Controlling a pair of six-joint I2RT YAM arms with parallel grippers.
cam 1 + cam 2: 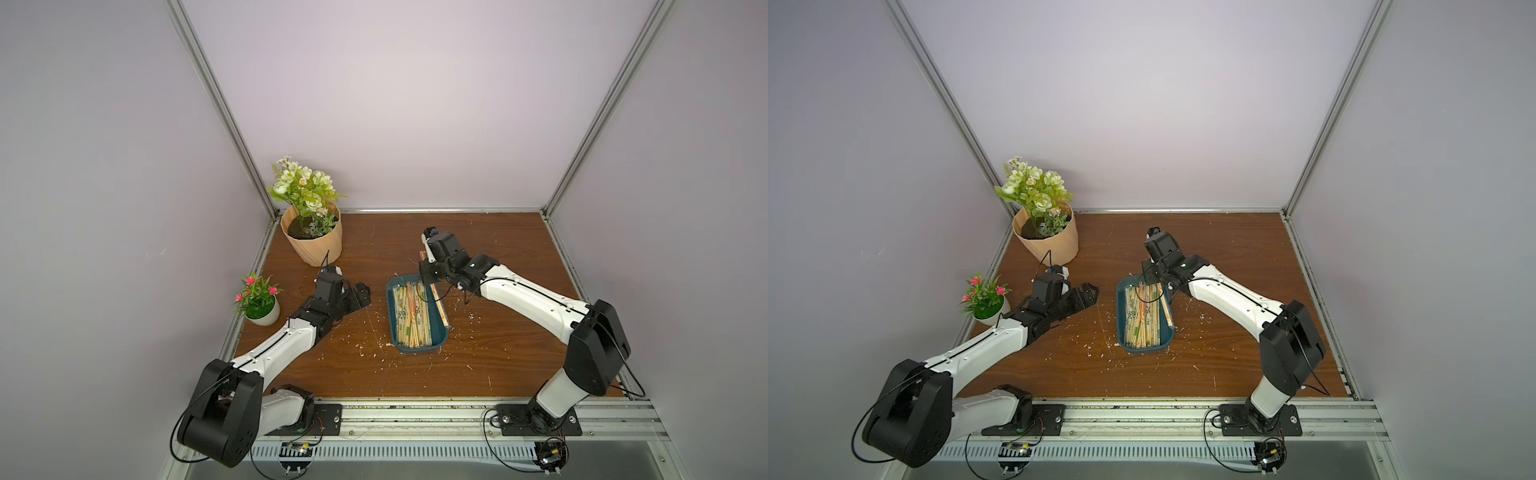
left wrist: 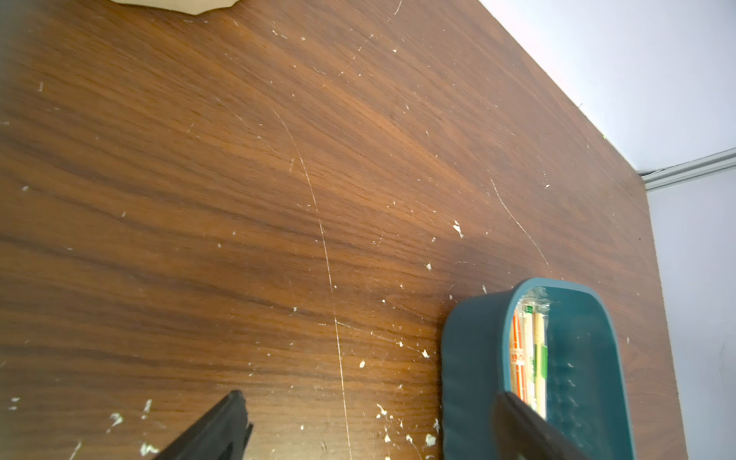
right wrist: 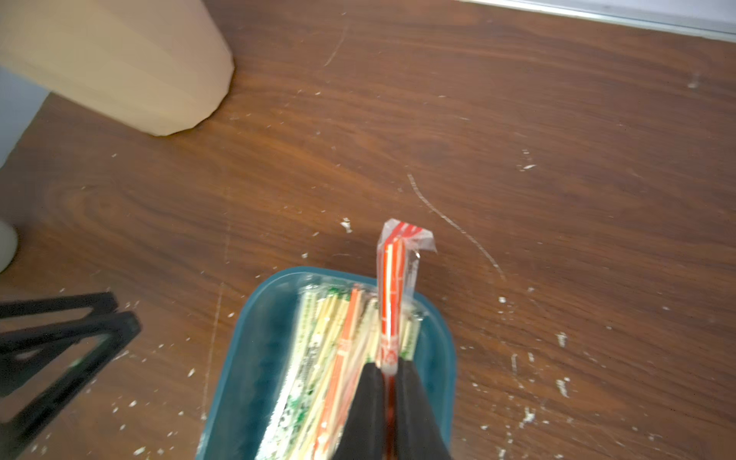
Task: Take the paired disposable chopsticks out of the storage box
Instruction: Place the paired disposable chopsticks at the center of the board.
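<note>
the right hand (image 3: 389, 368) is clamped on one orange-striped pair (image 3: 392, 286), pinching it a little way in from the end of its sleeve (image 3: 406, 235), which pokes past the far wall of the teal box (image 3: 255, 338). in a top view its long part slants along the box wall on the right arm's side, seemingly not yet clear of it. the other chopsticks (image 1: 411, 316) lie packed lengthwise in the box, mid-counter (image 1: 498, 353). the left hand (image 1: 358, 296) sits beside the box, fingers wide apart, holding nothing.

the pair looks light and stiff, but the film is probably slick and crinkly. held this near one end, the long free part may swing or slide. the grip should bite on the sticks themselves, not the loose film tail.
</note>
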